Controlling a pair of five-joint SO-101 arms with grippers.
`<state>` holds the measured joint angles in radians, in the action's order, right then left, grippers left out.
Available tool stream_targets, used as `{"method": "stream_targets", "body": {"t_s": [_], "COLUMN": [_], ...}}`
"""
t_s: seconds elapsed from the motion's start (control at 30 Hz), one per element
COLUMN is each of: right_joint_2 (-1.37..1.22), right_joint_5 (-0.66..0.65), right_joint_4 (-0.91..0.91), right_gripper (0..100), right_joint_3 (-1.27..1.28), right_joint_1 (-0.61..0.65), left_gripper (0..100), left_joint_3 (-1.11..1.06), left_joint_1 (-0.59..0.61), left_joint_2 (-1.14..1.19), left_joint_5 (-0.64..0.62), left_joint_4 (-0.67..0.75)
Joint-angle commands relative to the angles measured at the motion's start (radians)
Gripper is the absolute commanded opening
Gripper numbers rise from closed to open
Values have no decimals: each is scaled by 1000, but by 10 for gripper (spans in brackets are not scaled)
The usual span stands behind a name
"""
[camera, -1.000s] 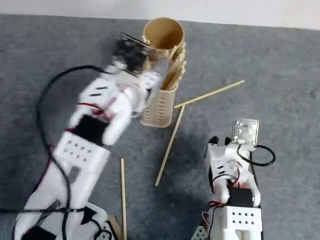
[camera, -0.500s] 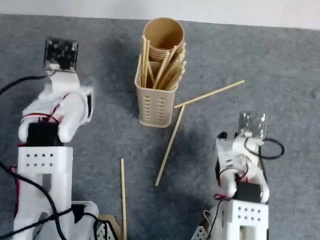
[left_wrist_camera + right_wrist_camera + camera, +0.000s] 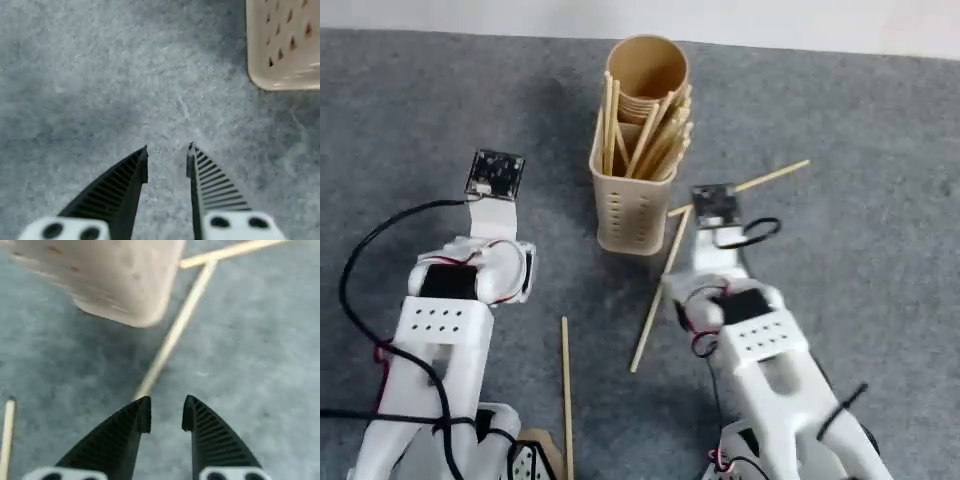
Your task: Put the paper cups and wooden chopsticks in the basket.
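Quick status. The basket [image 3: 630, 215] stands upright towards the back of the grey carpet [image 3: 880, 250], and it's already pretty loaded. The paper cups [image 3: 648, 70] sit stacked in its far end, and a bundle of chopsticks [image 3: 655, 140] leans inside right next to them. Every cup we can see is in the basket, so we'd call the cups done.

What's left is three sticks on the floor:
- The slanted chopstick [image 3: 650, 320] runs from the basket's foot out towards the right arm [image 3: 760, 345].
- The far chopstick [image 3: 775, 175] points off sideways from about the same spot.
- The lone chopstick [image 3: 566, 390] lies well apart from the basket, nearer the left arm [image 3: 450, 320].

The first two seem to meet right beside the basket, but we can't tell if they actually touch it.

The right gripper [image 3: 165, 407] hangs low over the carpet with its jaws a little apart and nothing between them. The near end of the slanted chopstick lies just ahead of its tips, so we reckon that one's next up. The left gripper [image 3: 167, 152] is also slightly spread and empty, over bare carpet with a corner of the basket nearby.

So by our count it's mostly done, with three sticks to go and none of them picked up yet.
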<state>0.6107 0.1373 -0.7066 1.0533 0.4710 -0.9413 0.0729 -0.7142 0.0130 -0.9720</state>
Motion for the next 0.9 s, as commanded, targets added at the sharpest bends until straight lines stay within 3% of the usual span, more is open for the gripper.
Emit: {"method": "stream_targets", "body": {"t_s": [0.0, 0.17, 0.23, 0.53, 0.63, 0.73, 0.87], "right_joint_2": [-51, -159, -217, -467, -461, -429, -346], "right_joint_5": [35, 299, 339, 347, 347, 345, 345], "right_joint_4": [73, 130, 180, 225, 225, 223, 176], "right_gripper": [115, 115, 115, 112, 89, 1, 3], "right_joint_3": [-16, -16, -18, -25, -18, -18, -18], "right_joint_1": [61, 88, 87, 87, 87, 84, 27], "left_gripper": [143, 143, 143, 142, 142, 142, 142], "left_joint_3": [-4, -4, -4, -4, -5, -5, -5], "left_joint_1": [-18, 4, 16, 31, 31, 31, 31], "left_joint_2": [-22, -22, -22, -28, -28, -28, -28], "left_joint_5": [-11, -8, -8, -8, -9, -11, -11], "left_joint_4": [17, 17, 17, 17, 17, 17, 17]}}
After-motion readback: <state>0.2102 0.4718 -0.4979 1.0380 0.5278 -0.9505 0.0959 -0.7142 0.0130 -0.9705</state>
